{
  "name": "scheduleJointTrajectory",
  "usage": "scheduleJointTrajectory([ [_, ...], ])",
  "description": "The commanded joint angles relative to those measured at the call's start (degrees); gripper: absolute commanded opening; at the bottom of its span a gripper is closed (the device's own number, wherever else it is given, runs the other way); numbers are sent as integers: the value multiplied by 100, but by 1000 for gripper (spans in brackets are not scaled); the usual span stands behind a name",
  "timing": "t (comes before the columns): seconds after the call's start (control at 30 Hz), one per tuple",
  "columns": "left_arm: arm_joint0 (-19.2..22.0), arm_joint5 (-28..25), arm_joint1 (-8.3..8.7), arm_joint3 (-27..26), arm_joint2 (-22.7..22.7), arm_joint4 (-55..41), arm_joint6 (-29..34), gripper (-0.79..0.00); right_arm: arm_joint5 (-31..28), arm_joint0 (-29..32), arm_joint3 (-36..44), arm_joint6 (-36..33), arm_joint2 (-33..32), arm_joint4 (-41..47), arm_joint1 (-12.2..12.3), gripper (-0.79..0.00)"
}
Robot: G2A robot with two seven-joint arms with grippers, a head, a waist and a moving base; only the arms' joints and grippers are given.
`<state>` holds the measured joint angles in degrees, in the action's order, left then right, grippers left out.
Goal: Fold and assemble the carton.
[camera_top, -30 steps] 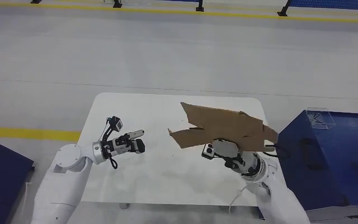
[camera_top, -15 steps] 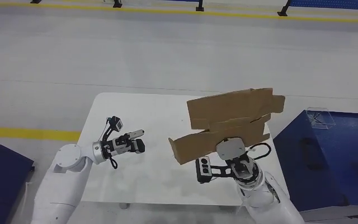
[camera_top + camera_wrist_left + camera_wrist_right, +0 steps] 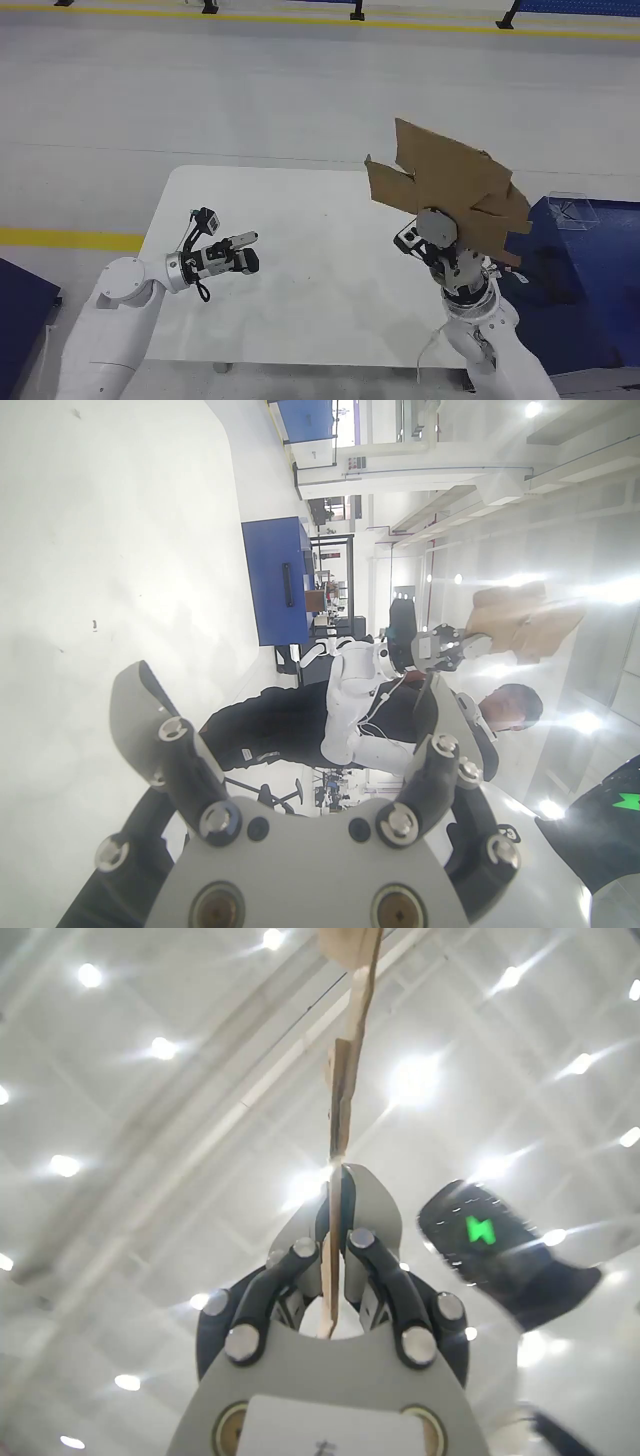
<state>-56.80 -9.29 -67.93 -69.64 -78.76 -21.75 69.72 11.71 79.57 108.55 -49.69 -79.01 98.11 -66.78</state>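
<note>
From above, the flat brown cardboard carton blank (image 3: 450,185) sits right of centre in the frame, lifted off the white rectangular table (image 3: 300,230) and standing tilted. Its notched flaps fan out over the table's far right corner and toward the blue metal cabinet (image 3: 570,280) at the right edge. The right gripper (image 3: 448,228) is just beneath it at the lower edge of the sheet, its arm rising from the bottom right of the frame. Over at the lower left the left gripper (image 3: 247,250) hangs above the table's near left part, well apart from the cardboard and pointed across toward it. Through the left wrist camera, that pincer's two fingers are spread wide with nothing between them. Beyond them the other arm holds the carton up in the air, with the blue cabinet standing past the table's edge. Through the right wrist camera the carton is seen edge-on, a thin layered strip running straight out from the pincer. The two fingers are clamped tight on it from either side against a ceiling of bright lamps.
</note>
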Motion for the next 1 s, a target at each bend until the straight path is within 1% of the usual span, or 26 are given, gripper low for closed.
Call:
scheduleJointTrajectory([
  [0.0,0,0,0,0,0,0,0,0,-1163,-33,-64,-291,-83,-1020,-23,-785],
  [0.07,0,0,0,0,0,0,0,0,-2210,-74,-113,-376,-236,-1833,-43,-785],
  [0.13,0,0,0,0,0,0,0,0,-3066,-82,-123,-417,-269,-2504,-71,-785],
  [0.2,0,0,0,0,0,0,0,0,-3666,-95,-122,-404,-283,-2994,-93,-785],
  [0.27,0,0,0,0,0,0,0,0,-4817,-133,-133,-356,-406,-4107,-119,-785],
  [0.3,0,0,0,0,0,0,0,0,-5499,-132,-168,-312,-484,-4787,-135,-785],
  [0.33,0,0,0,0,0,0,0,0,-6037,-105,-189,-182,-489,-5325,-161,-785],
  [0.4,0,0,0,0,0,0,0,0,-6597,-60,-194,175,-435,-6058,-215,-785],
  [0.47,0,0,0,0,0,0,0,0,-6925,-75,-191,456,-446,-6774,-257,-785],
  [0.5,0,0,0,0,0,0,0,0,-6971,-105,-180,595,-516,-7192,-281,-785],
  [0.63,0,0,0,0,0,0,0,0,-6971,-177,95,1436,-847,-9016,-436,-785],
  [0.7,0,0,0,0,0,0,0,0,-6971,-119,73,2057,-816,-9595,-525,-785],
  [0.73,0,0,0,0,0,0,0,0,-6971,-112,57,2155,-810,-9673,-538,-785],
  [0.97,0,0,0,0,0,0,0,0,-6971,-112,57,2155,-810,-9673,-538,-785],
])
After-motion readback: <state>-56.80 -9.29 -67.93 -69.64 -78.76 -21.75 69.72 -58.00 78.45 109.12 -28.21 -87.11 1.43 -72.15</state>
